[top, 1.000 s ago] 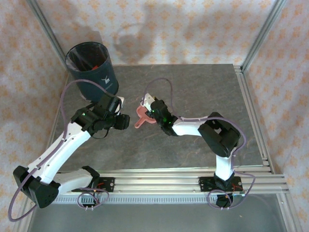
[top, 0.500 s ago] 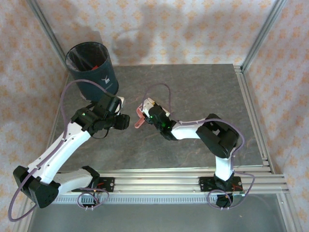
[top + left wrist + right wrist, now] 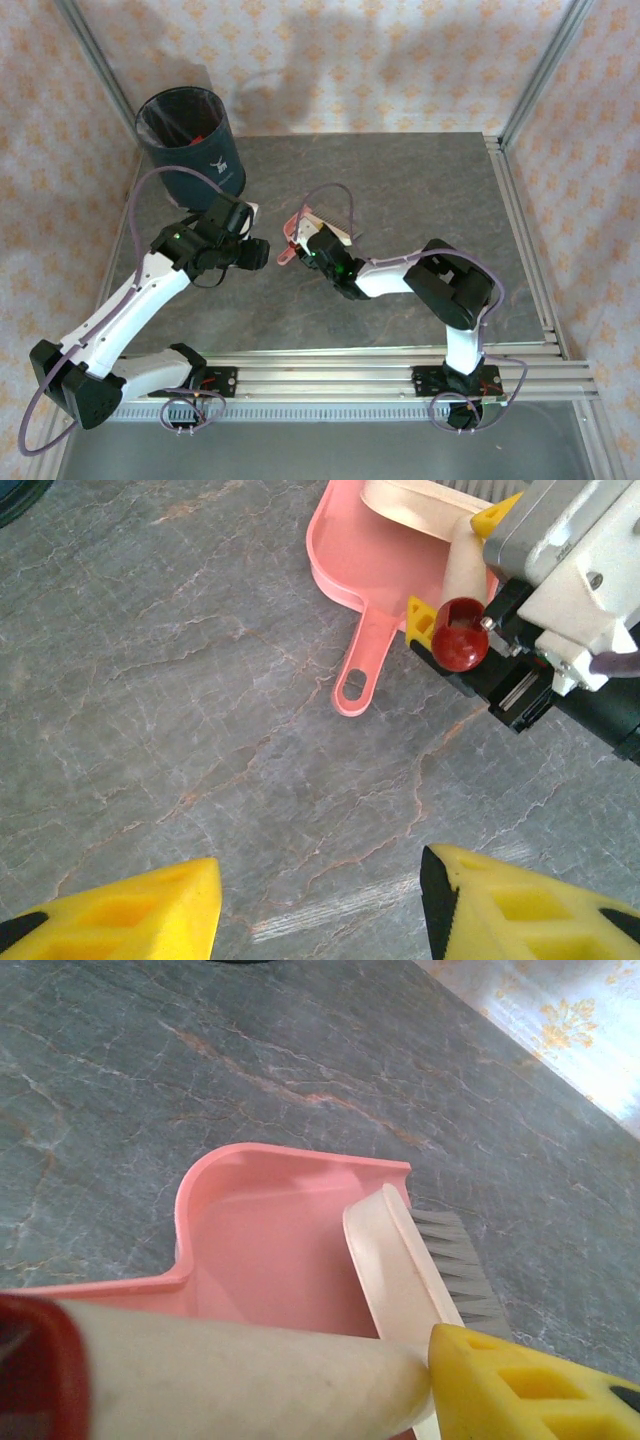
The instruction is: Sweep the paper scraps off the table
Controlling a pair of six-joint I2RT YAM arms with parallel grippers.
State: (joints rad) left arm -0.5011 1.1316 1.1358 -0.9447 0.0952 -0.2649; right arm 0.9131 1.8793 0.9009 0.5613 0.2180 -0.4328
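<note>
Far left, the bin [image 3: 185, 140] holds a red bit, likely paper scraps [image 3: 199, 134]; too small to read any heading or long axis. The table [image 3: 420, 190] lies flat, longer side seemingly left-right in the top view. Next, the left gripper [image 3: 320, 900]: jaws apart, empty, hovering near the dustpan [image 3: 370, 555], whose handle points near-left. Then the right gripper [image 3: 458, 565] straddles the brush [image 3: 390, 1260] handle over the pan; pinching or slack, cannot tell. Step looks like parking the brush: spread wide, lift straight up, drag nothing.
</note>
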